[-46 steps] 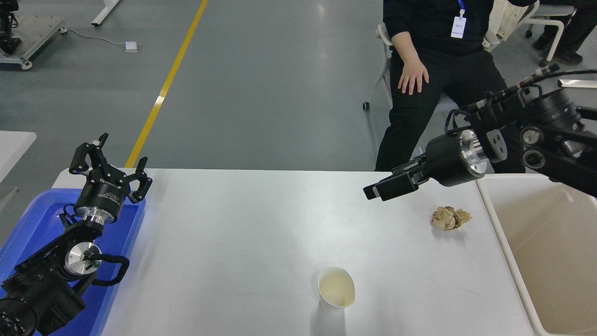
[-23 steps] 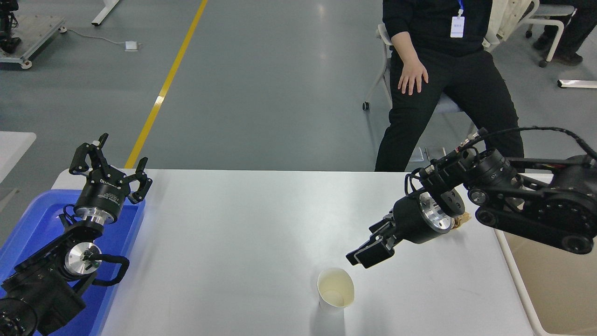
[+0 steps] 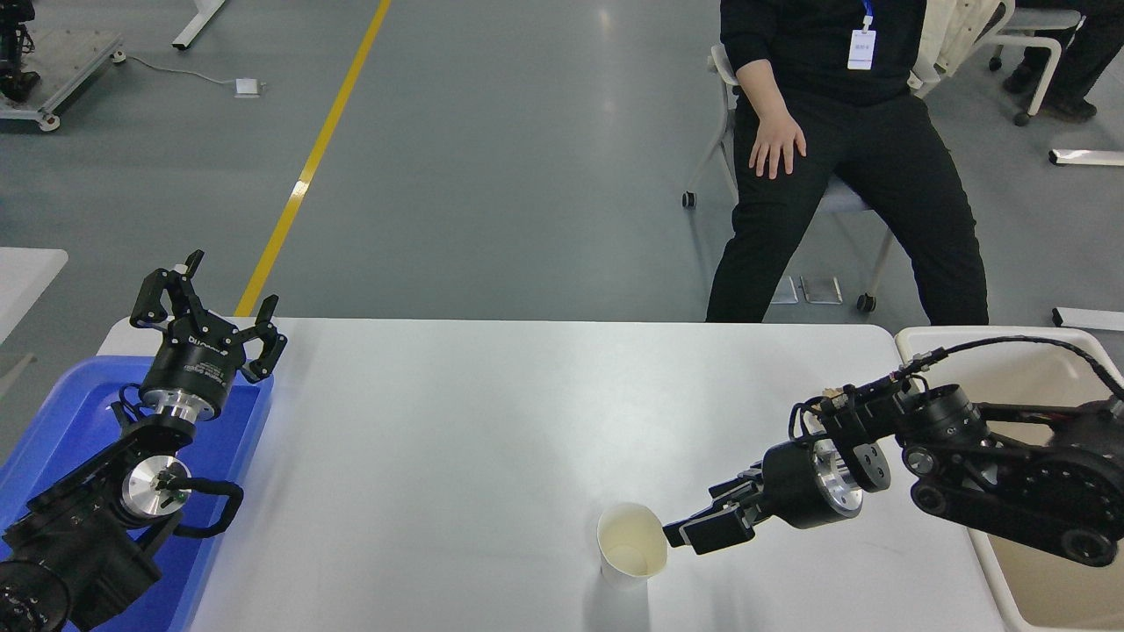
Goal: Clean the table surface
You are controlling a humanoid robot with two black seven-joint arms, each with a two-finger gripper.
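under right pincer (image 3: 689, 533) — table surface (image 3: 457, 421)

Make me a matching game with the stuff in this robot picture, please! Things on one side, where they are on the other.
Things:
1. paper cup
2. blue tray
3. beige bin
4. left pincer

Places:
A. at the table's right end
B. raised over the tray, parked
C. upright near the table's front edge, beside the right pincer
D. at the table's left end

Pairs: 1-C, 2-D, 3-A, 4-B
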